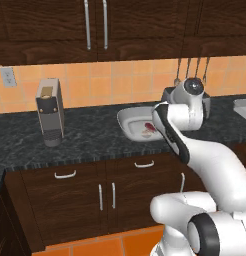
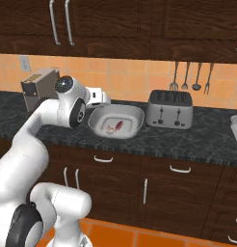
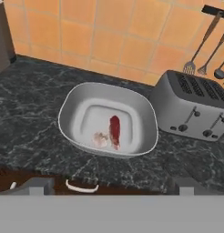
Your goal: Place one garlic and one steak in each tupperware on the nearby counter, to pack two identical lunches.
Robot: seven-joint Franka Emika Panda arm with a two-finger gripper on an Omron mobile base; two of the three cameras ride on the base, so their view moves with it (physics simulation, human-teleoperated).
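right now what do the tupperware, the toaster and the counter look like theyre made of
Tupperware: probably plastic, pale grey-white with a smooth matte look and soft rounded rim.
Toaster: likely brushed metal, silver-grey body with dark slots.
Counter: stone-look, black with pale speckled veining, faintly polished.

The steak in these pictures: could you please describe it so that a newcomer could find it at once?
On the black counter, left of the silver toaster, sits a rounded-square grey tupperware. The steak lies in its middle: a narrow red strip, unlike the small pale garlic beside it.
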